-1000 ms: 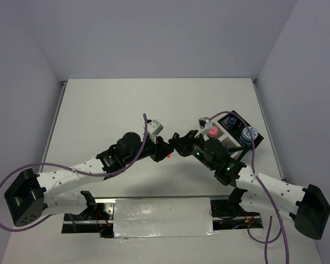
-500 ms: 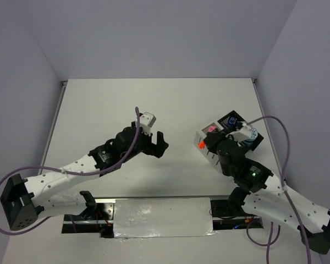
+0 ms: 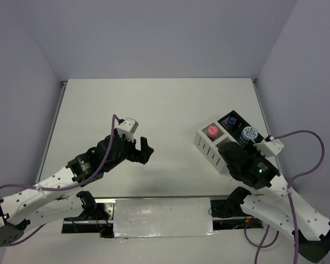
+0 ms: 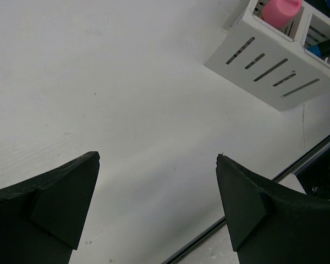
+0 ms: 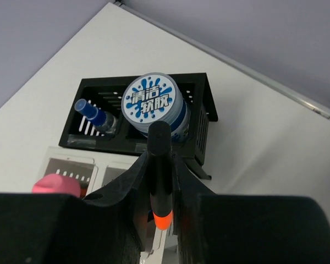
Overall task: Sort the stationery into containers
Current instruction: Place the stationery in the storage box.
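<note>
My right gripper (image 5: 160, 158) is shut on an orange highlighter (image 5: 161, 212) with a black cap, held upright above the containers. The containers are a white slotted organizer (image 3: 204, 144) joined to a black compartment (image 5: 204, 102). In the black compartment stand a blue round tub (image 5: 154, 103) and a tiny bottle (image 5: 94, 114) with a blue cap. A pink-capped tube (image 3: 212, 131) sits in a white compartment. My left gripper (image 4: 157, 159) is open and holds nothing, hovering over bare table left of the organizer (image 4: 275, 66).
The right arm (image 3: 243, 164) covers the near part of the organizer in the top view. The table's near edge, a dark strip (image 4: 264, 190), runs just beyond the left gripper's right finger. Grey walls enclose the table on three sides.
The two grippers met over the orange highlighter mid-table; the left opened and pulled back left, while the right carried the highlighter to the organizer.
</note>
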You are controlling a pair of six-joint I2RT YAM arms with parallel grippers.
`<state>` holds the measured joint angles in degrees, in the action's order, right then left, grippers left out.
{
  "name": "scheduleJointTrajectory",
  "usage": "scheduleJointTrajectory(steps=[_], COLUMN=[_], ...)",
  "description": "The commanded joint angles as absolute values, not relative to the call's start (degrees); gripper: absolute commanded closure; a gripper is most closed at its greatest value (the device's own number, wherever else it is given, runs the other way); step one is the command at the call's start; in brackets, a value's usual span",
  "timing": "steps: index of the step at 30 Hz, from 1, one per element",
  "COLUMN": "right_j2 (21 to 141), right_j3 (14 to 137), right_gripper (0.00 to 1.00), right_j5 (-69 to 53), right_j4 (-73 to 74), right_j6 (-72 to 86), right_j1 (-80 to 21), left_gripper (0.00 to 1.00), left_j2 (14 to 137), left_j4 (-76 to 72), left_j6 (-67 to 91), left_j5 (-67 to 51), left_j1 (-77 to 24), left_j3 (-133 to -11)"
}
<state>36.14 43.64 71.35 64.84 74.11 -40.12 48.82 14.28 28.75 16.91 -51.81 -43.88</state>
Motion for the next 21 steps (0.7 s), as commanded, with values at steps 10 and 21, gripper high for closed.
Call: scheduleJointTrajectory(steps=[10, 21], right_j2=[41.74, 42.63], right_j3=[43.33, 46.05], right_gripper=[1.00, 1.00], right_j5=[77.69, 76.47], right_j4=[63.80, 74.45], right_j6=[79.01, 89.83], right_j1=[-38.23, -38.23], left_gripper=[0.01, 0.01], left_j2=[46.32, 47.55], left_j4=[15.03, 14.50], left_j6=[27.33, 27.16], left_j5=[15.64, 14.94], left_j1=[-51.68, -51.77], left_j3=[-40.96, -41.22])
